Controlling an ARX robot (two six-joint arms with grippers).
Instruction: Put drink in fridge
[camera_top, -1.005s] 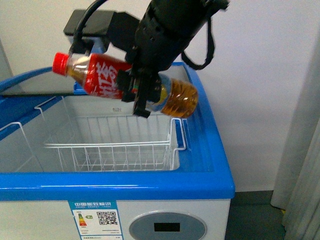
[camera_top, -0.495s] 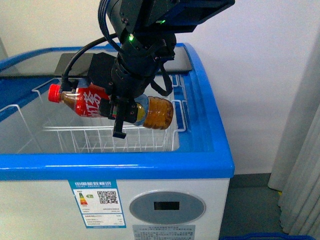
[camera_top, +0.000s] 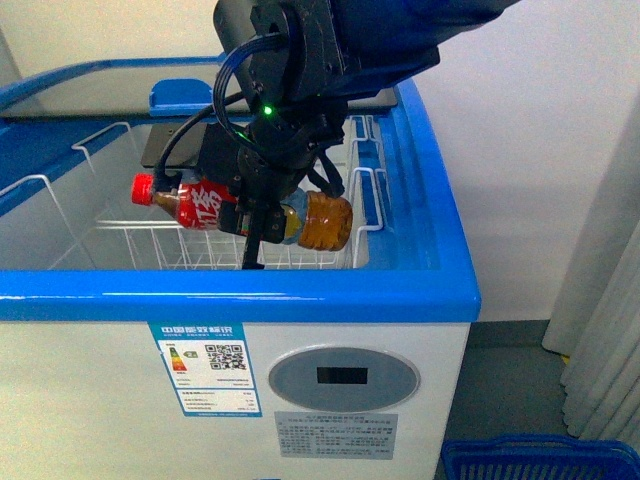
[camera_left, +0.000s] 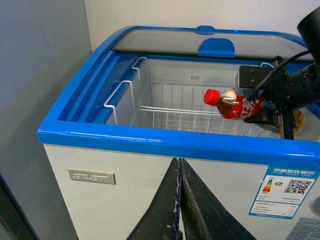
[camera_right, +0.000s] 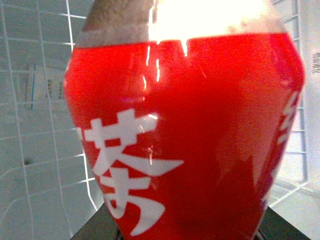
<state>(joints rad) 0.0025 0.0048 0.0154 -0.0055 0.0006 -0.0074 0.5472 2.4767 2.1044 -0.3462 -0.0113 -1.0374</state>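
Red-labelled and red-capped, the drink (camera_top: 205, 205) is held lying on its side in the open top of the fridge (camera_top: 240, 296), a white chest freezer with a blue rim. The bottle's long axis is seen running left to right, with the cap to the left and the amber-filled base to the right. It is pinched about its middle by the right gripper (camera_top: 262, 225), whose jaws are closed on the label from above; in the right wrist view the red label with white characters (camera_right: 190, 130) fills nearly the whole picture. The bottle is placed just over the white wire basket (camera_top: 130, 250) hung inside the fridge, towards the right side of the opening and below the level of the near rim. Whether the basket is touched by the bottle cannot be told. The glass lid (camera_top: 100, 90) is seen slid to the far side, so the opening is left uncovered. The left gripper (camera_left: 179, 200) is kept outside, in front of the near left wall of the fridge, its fingers pressed together on nothing. The right arm is therefore judged to be the only one placed for the release, which is expected to call for a short lowering onto the wires beneath.
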